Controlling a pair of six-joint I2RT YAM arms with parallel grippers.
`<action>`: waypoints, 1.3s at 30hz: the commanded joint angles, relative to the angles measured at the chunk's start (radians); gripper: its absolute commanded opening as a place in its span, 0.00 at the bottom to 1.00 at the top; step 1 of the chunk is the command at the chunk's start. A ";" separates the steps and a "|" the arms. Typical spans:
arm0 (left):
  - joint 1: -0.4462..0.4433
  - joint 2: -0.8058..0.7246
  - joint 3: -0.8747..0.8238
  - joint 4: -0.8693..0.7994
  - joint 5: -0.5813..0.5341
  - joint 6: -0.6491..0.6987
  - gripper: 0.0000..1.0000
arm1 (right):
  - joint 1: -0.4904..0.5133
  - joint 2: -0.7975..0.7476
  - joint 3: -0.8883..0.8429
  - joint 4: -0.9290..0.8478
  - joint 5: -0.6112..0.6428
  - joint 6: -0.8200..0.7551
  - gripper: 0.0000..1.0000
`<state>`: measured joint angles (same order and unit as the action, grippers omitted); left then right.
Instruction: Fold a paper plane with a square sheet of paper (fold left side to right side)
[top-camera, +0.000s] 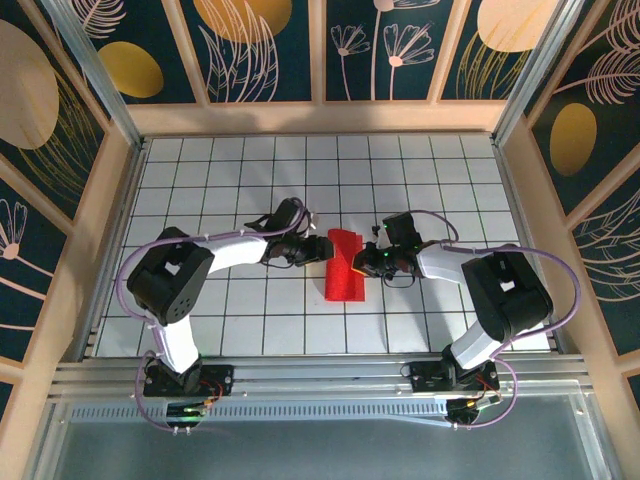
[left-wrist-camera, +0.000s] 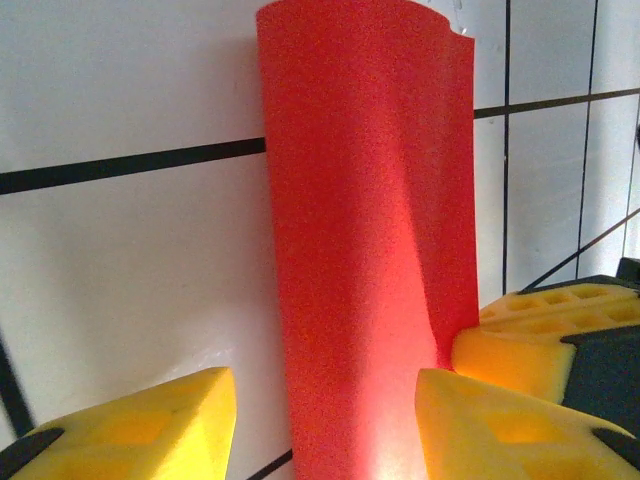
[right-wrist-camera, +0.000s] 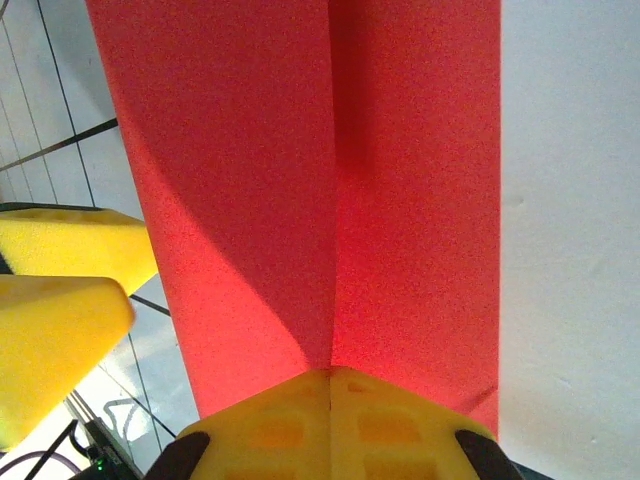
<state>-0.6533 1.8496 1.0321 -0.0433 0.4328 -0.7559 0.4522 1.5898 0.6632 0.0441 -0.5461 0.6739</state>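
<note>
From above, one square sheet of paper (top-camera: 345, 268) is lying folded on the table (top-camera: 250, 320) between two grippers, the left gripper (top-camera: 318, 248) and the right gripper (top-camera: 366, 262). In the left wrist view, the left gripper (left-wrist-camera: 320, 435) is standing part-open and gripping nothing, with the sheet (left-wrist-camera: 370, 250) running up from between its fingers (left-wrist-camera: 130, 430). In the right wrist view, the right gripper (right-wrist-camera: 330, 420) is pinching the sheet (right-wrist-camera: 300, 180) at the free edge of its top layer, jaws closed.

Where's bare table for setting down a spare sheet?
Far tile rows by the back wall, and near tiles between the left arm base and right arm base. Crowded mid-table: left gripper and right gripper flank the red sheet.
</note>
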 joint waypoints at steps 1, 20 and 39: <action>-0.012 0.031 0.043 -0.014 0.004 -0.002 0.51 | -0.003 -0.022 0.024 -0.027 0.021 -0.025 0.00; -0.050 0.143 0.127 -0.135 -0.084 -0.026 0.42 | -0.007 -0.036 0.043 -0.114 0.058 -0.069 0.14; -0.142 0.225 0.232 -0.262 -0.226 -0.111 0.44 | -0.167 -0.307 -0.028 -0.271 0.210 -0.128 0.52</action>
<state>-0.7479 1.9915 1.2469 -0.2527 0.2138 -0.7975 0.2943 1.3056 0.6651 -0.1925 -0.3622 0.5560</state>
